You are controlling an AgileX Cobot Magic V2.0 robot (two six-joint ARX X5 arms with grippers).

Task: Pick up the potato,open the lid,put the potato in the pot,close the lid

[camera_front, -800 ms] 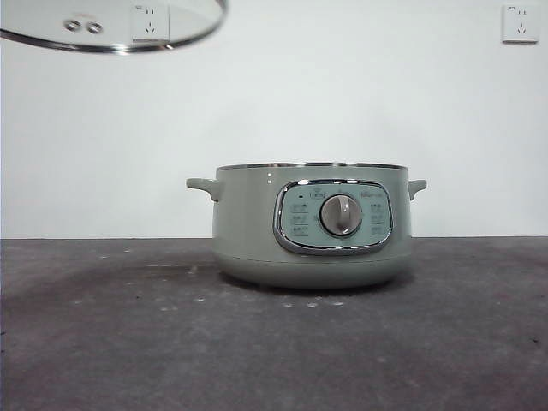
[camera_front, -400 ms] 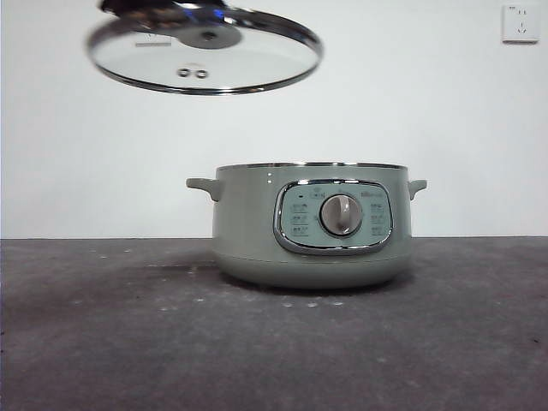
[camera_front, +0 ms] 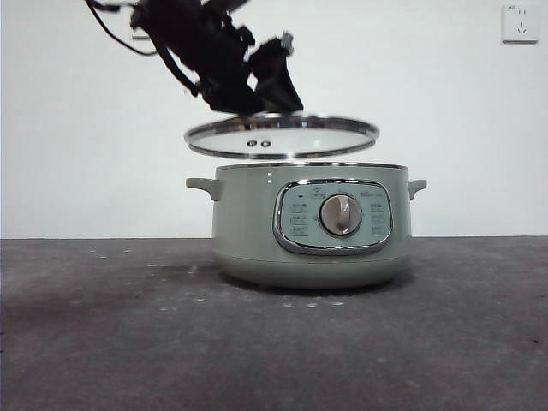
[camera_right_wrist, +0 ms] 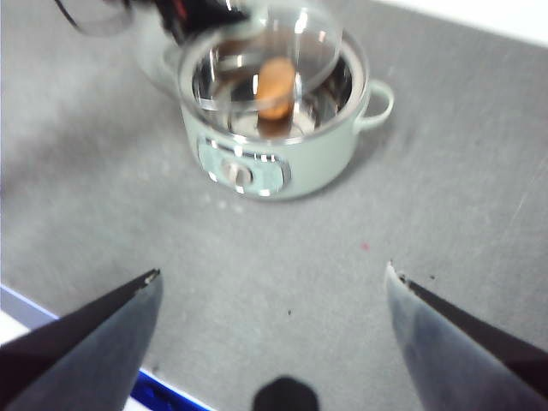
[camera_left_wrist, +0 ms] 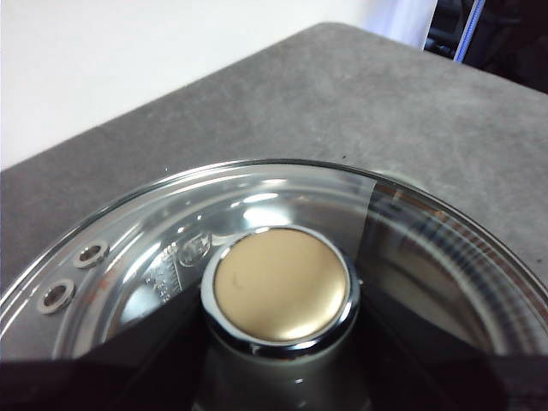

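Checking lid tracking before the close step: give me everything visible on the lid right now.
The lid is a round clear glass disc with a shiny metal rim, two small metal-ringed vent holes near one edge, and a chrome-collared knob whose top looks tan-gold here. It hangs nearly level, slightly tilted, just above the pot, offset to one side, apparently not touching the rim. The left gripper holds it by the knob from above. The potato shows through the glass.
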